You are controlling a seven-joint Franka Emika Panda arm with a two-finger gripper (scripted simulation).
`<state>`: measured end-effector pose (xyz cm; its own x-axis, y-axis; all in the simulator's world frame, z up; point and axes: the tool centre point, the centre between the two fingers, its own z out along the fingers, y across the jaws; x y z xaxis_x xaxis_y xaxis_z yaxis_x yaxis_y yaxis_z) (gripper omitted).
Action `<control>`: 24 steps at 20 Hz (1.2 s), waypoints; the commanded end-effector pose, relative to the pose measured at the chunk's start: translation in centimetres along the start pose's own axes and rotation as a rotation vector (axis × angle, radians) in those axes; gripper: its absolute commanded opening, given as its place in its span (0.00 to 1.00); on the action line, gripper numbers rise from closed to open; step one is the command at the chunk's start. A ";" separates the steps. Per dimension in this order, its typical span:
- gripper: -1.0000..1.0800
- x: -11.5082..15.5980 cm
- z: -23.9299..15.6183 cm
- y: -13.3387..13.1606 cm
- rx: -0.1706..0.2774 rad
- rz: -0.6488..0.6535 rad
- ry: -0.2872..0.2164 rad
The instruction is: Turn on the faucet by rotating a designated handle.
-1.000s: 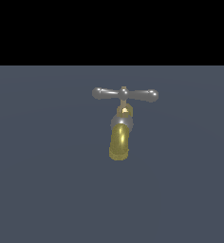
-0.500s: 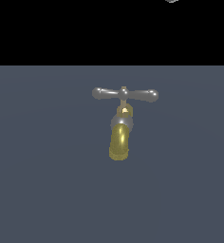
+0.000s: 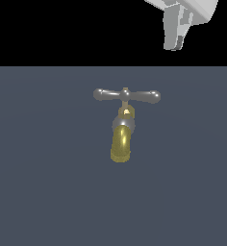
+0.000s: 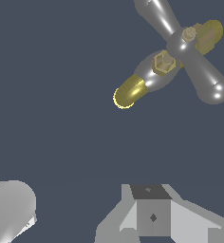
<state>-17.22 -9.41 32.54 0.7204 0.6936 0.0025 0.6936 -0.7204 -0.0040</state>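
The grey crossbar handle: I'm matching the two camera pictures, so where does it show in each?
Exterior view: the handle lies level just above the picture's centre, atop the faucet, with the claw high toward the exterior view's right.
Wrist view: the handle runs diagonally across the faucet body.
Shared landmark: the golden spout.

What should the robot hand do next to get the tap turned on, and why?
Probably come down toward the end of the handle on the exterior view's right. The gripper hangs high above the faucet, off to that side, touching nothing, so it cannot push the crossbar round yet. Whether its fingers are open is hard to tell.
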 end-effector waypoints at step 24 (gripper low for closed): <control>0.00 4.5 10.7 8.3 -0.007 -0.482 -0.006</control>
<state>-8.73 -12.22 22.29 0.3388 0.9409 -0.0039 0.9409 -0.3388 0.0017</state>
